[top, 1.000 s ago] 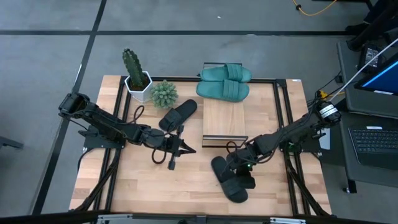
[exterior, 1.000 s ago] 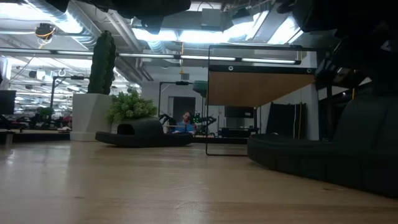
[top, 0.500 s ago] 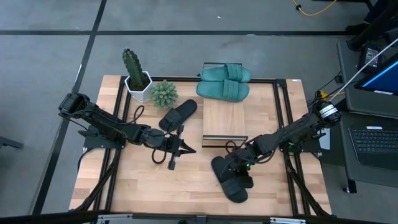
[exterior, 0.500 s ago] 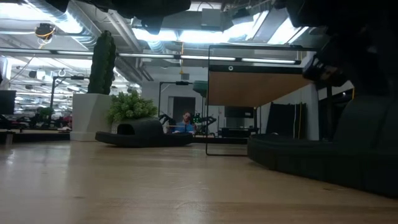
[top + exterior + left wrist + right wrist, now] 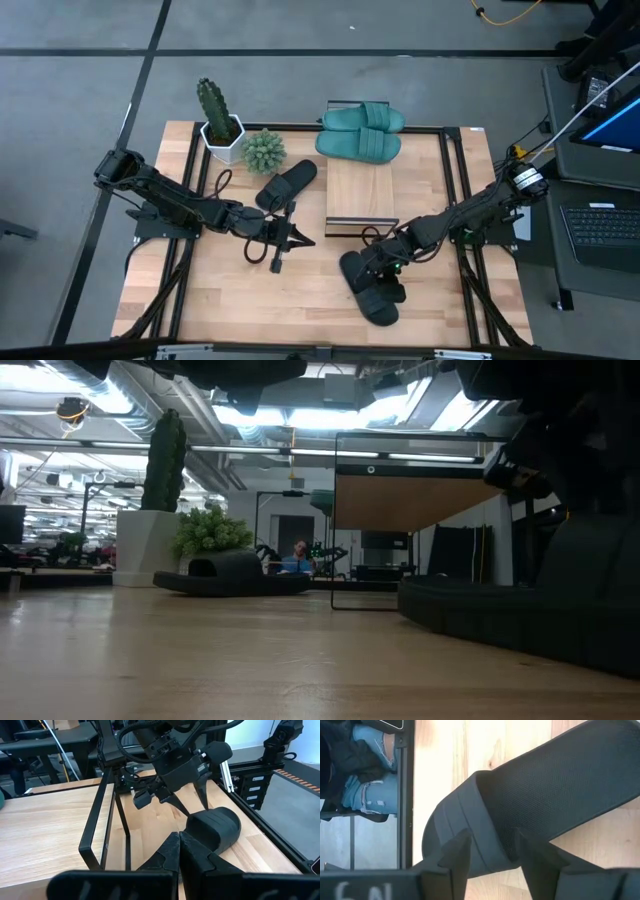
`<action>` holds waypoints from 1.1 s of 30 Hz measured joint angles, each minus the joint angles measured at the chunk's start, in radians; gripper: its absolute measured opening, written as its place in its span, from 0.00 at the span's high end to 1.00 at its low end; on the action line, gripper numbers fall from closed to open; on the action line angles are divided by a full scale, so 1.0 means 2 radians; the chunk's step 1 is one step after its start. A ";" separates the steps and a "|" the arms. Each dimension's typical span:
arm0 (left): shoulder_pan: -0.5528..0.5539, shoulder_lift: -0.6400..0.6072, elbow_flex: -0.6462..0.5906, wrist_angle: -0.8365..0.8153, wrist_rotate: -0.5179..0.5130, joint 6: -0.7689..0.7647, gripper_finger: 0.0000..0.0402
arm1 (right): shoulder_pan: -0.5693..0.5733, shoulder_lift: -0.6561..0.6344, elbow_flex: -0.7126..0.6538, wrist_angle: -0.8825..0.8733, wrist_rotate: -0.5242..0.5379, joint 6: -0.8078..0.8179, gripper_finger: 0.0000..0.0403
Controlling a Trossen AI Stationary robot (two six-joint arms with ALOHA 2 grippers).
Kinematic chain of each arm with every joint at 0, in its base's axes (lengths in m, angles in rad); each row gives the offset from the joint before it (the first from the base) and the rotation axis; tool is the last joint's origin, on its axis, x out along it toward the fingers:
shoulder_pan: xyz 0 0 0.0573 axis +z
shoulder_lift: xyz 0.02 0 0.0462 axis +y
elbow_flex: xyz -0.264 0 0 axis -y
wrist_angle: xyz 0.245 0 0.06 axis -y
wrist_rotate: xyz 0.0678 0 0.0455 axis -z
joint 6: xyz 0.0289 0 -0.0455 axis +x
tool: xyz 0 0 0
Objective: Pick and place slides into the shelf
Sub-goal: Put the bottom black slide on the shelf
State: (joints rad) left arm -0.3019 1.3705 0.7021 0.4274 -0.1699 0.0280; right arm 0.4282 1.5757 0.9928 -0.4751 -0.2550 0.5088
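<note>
One black slide (image 5: 370,288) lies flat on its sole on the table's near right. My right gripper (image 5: 386,270) slants down over it, open, its fingers astride the wide strap (image 5: 457,817). A second black slide (image 5: 287,183) lies near the plants. Two teal slides (image 5: 360,132) lie on the far end of the shelf (image 5: 358,195). My left gripper (image 5: 303,241) hangs shut and empty over the table's middle, left of the shelf. My right gripper comes slanting down from the table's right. One finger (image 5: 456,851) is over the strap's outer face. The other finger (image 5: 532,856) is at the strap's mouth, over the footbed (image 5: 560,785). I cannot tell whether either finger touches the slide, which lies flat on the table.
A cactus in a white pot (image 5: 217,112) and a small succulent (image 5: 264,150) stand at the far left. Black cables (image 5: 262,250) hang under my left arm. Bare tabletop (image 5: 250,305) shows at the near left. A laptop (image 5: 600,225) sits beyond the right edge.
My right gripper has tipped a little where it stands over the near black slide. The slide lies where it was.
</note>
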 joint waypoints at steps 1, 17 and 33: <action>0.000 0.000 0.000 0.000 0.000 0.000 1.00 | 0.000 0.000 0.000 0.000 0.000 -0.001 0.57; 0.000 0.000 0.000 0.000 0.000 0.000 1.00 | 0.003 0.052 0.000 0.010 -0.056 -0.022 0.48; 0.000 0.000 0.000 0.000 0.000 0.000 1.00 | 0.003 0.052 0.000 0.037 -0.092 -0.020 0.71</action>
State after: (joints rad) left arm -0.3019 1.3705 0.7021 0.4278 -0.1699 0.0273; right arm 0.4343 1.6796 0.9928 -0.4014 -0.4397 0.4696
